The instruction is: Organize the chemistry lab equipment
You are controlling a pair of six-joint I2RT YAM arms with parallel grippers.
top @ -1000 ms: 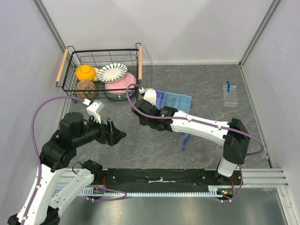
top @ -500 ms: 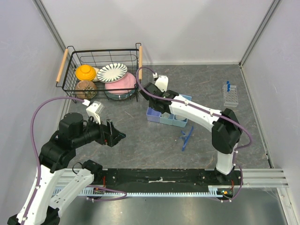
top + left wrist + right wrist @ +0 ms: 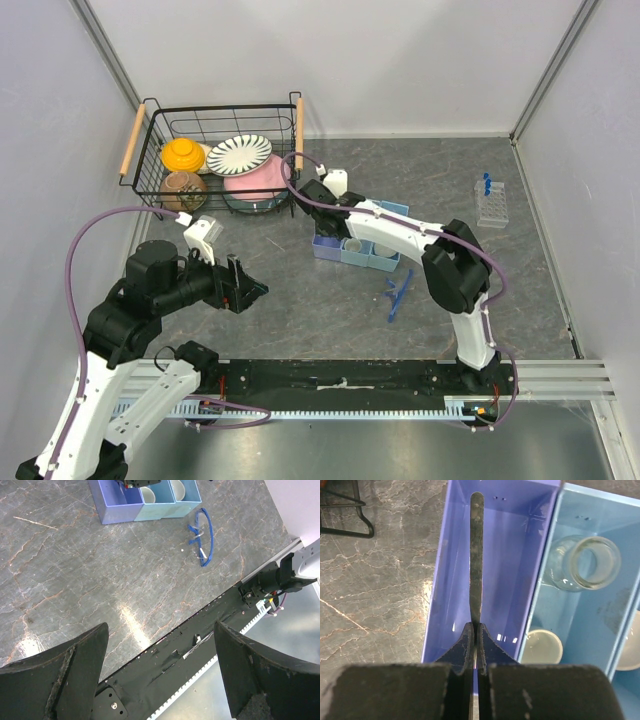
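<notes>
Spatula point(image 3: 476, 555) thin, stiff, light, slick metal; best pinched flat at one end. Right hand point(image 3: 476, 635) clenched on its near end, blade over purple bin point(image 3: 512, 555). Left hand point(image 3: 160, 667) spread wide, holding nothing, above bench point(image 3: 100, 580). May slip if tilted.

spatula point(image 3: 476, 555): its lower end is hidden between the pinched fingers point(image 3: 464, 650) of the right gripper point(image 3: 476, 628).
white dish point(image 3: 629, 652): cut by the right edge; only a curved sliver shows.
wire basket point(image 3: 345, 517): only its foot rails show at the right wrist view's top left corner.
compartment tray point(image 3: 327, 250): from above, the right arm covers much of it.
tube rack point(image 3: 491, 205): its blue-capped tubes point(image 3: 486, 183) are too small to count.
left gripper point(image 3: 160, 630): the finger roots run off the bottom edge.
</notes>
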